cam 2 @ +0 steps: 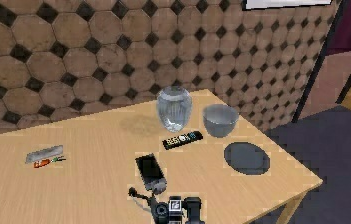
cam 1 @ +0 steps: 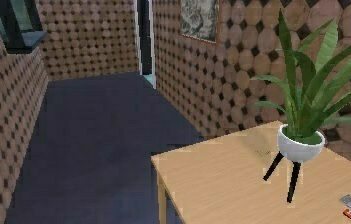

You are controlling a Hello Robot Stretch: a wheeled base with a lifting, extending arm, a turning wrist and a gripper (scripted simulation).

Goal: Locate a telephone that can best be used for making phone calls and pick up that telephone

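- Pale wood is what I have under the arm: the desk point(cam 2: 83, 190) runs across the arm side view, against a patterned wall.
- The telephone point(cam 2: 148, 170), as I read it, is the dark flat slab lying on the desk towards its near edge, just beyond the claw point(cam 2: 143, 195).
- Farther up the desk lies a dark bar with pale buttons point(cam 2: 181, 140), likely a remote, so not my pick. Behind it stand a clear glass jar point(cam 2: 173, 107) and a grey bowl point(cam 2: 220, 121), with a dark plate point(cam 2: 247, 158) off to the right.
- A small pale item with an orange end point(cam 2: 45, 156) lies well apart on the left.
- The claw sits low at the picture's bottom edge with the slab right at its tip. I cannot tell how its fingers stand, nor whether it holds anything.
- Step in hand, by my judgement: the locating is done and I am at the grasp, or just short of it.
- The next move calls for the fingers squared to the slab's long sides, a firm hold, then a straight lift clear of the desk without nudging the dark bar.
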